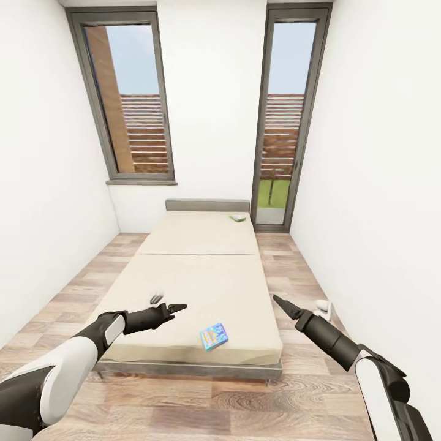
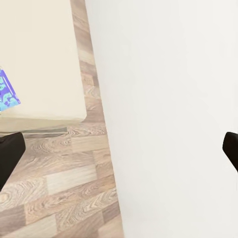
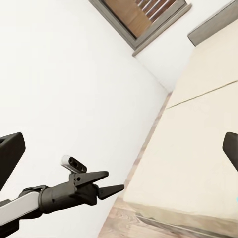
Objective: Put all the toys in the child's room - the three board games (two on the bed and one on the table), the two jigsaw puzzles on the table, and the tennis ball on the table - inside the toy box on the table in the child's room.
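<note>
The bed [image 1: 202, 269] is a cream mattress with one seam, straight ahead of me. A small blue board game [image 1: 214, 336] lies near its front edge, also seen in the left wrist view [image 2: 6, 93]. A second board game [image 1: 237, 217], pale and green, rests at the far right corner by the headboard. My left gripper [image 1: 179, 307] hovers open over the bed's front left part, left of the blue box and holding nothing. Open and empty too, my right gripper [image 1: 280, 302] hangs beside the bed's right edge. The table, toy box, jigsaw puzzles and tennis ball are out of view.
White walls close in on both sides, with strips of wooden floor [image 1: 184, 404] around the bed. The small white object [image 1: 324, 306] right of the bed is my right wrist camera. A window [image 1: 131, 98] and a glass door [image 1: 285, 116] stand in the far wall.
</note>
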Robot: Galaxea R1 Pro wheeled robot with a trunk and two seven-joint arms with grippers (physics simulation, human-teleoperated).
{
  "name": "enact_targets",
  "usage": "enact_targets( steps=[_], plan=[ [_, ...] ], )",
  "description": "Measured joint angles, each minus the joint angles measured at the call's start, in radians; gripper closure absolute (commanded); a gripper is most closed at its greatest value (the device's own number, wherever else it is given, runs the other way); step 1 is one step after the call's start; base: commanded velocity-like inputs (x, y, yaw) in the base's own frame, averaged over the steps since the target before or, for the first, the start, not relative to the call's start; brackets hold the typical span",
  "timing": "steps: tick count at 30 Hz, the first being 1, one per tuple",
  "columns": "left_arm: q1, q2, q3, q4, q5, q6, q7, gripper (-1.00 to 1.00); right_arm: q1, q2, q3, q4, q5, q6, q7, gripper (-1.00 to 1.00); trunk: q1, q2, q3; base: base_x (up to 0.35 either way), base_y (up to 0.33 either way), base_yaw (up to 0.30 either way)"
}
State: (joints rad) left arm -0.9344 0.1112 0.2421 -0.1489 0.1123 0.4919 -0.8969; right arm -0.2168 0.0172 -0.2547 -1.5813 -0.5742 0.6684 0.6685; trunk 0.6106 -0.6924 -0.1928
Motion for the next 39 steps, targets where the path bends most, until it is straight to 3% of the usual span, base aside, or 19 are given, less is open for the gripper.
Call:
enact_targets(
  steps=[16, 26, 39],
  plan=[
    [0.000, 0.001, 0.003, -0.005, 0.002, 0.086, -0.004, -1.00, 0.000, 0.002, 0.001, 0.002, 0.002, 0.003, 0.000, -1.00, 0.061, -0.112, -0.050, 0.000, 0.000, 0.000],
    [0.000, 0.010, 0.006, -0.007, 0.000, 0.122, -0.113, -1.00, 0.000, 0.014, 0.004, 0.013, 0.004, 0.000, -0.030, -1.00, 0.100, -0.182, -0.082, 0.000, 0.000, 0.000],
    [-0.001, 0.010, 0.007, -0.008, 0.003, 0.153, -0.135, -1.00, 0.000, 0.017, 0.004, 0.020, -0.002, -0.002, -0.061, -1.00, 0.150, -0.273, -0.123, 0.000, 0.000, 0.000]
  ],
)
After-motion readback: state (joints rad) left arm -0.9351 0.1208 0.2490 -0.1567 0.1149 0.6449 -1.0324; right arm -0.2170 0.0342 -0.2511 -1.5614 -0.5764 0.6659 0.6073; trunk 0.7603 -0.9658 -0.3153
